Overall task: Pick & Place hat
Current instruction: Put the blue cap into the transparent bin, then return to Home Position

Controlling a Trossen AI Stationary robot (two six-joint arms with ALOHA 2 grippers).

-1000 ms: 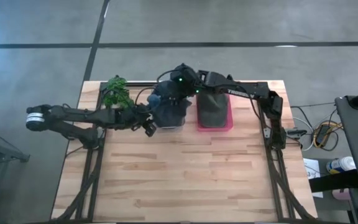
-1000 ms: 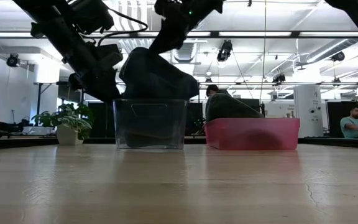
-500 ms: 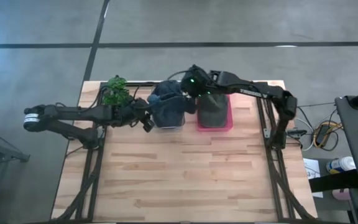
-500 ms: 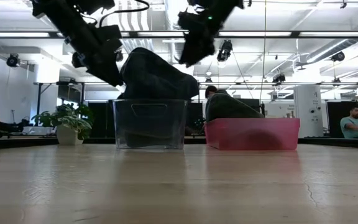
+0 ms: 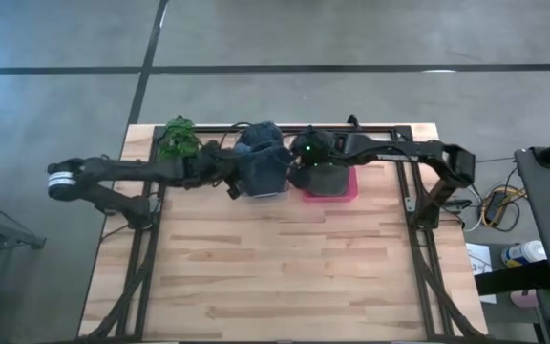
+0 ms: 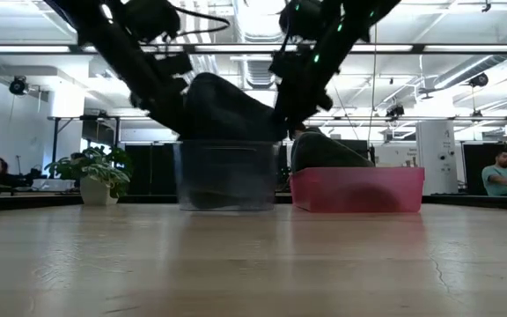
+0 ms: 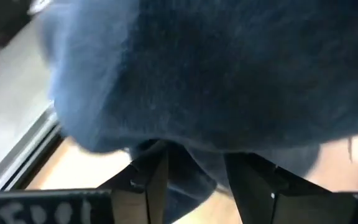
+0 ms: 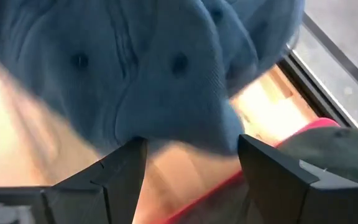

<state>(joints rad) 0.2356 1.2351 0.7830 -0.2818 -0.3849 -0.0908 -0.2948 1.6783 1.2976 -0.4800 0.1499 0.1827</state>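
- The tabletop [image 5: 285, 268] is pale wood planking on a dark frame; most of it lies bare, and everything sits along its far edge
- A blue hat [image 5: 261, 164] is heaped in a clear bin [image 6: 225, 176], bulging over the rim; a second, dark hat [image 5: 328, 178] lies in the pink bin [image 6: 357, 189] just beside it
- The left gripper [image 5: 227, 177] is at the clear bin's left side, jaws part open with blue cloth against them; whether it grips, the views do not show
- The right gripper [image 5: 299, 172] is between the two bins, jaws wide, blue cloth at their tips
- A potted plant [image 5: 178, 139] stands at the far left corner
- Beyond: grey floor, ceiling strip lights, seated people [image 6: 500, 172] at desks
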